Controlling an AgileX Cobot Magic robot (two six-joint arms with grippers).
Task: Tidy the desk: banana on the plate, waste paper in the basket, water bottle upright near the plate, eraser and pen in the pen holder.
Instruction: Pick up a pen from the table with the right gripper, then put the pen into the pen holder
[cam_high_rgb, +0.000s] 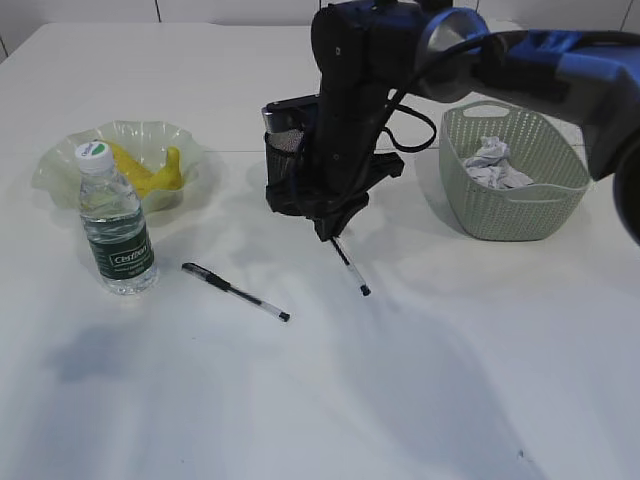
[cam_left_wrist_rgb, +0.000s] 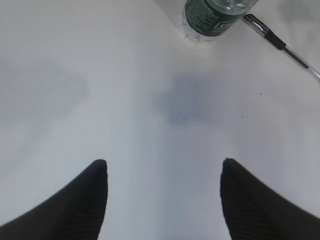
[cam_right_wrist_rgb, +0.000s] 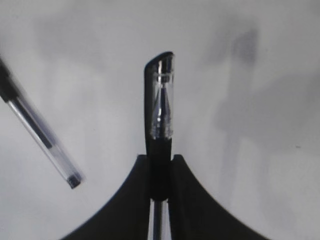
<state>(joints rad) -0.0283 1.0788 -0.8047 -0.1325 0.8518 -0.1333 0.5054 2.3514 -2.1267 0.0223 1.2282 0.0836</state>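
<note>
My right gripper (cam_high_rgb: 330, 228) (cam_right_wrist_rgb: 161, 157) is shut on a clear pen (cam_high_rgb: 351, 266) (cam_right_wrist_rgb: 160, 100) by its black grip, just in front of the black mesh pen holder (cam_high_rgb: 284, 150). The pen slants down toward the table. Another pen (cam_high_rgb: 235, 292) (cam_right_wrist_rgb: 37, 135) (cam_left_wrist_rgb: 282, 47) lies flat on the table to the left. The water bottle (cam_high_rgb: 115, 225) (cam_left_wrist_rgb: 215, 17) stands upright by the plate (cam_high_rgb: 60, 165), which holds the banana (cam_high_rgb: 150, 172). Waste paper (cam_high_rgb: 495, 165) lies in the green basket (cam_high_rgb: 515, 215). My left gripper (cam_left_wrist_rgb: 164, 162) hovers open over bare table. The eraser is out of view.
The right arm (cam_high_rgb: 520, 55) reaches in from the upper right, over the basket and across the table's middle. The white table (cam_high_rgb: 400, 400) stretches bare toward the front. Its far edge runs along the back wall.
</note>
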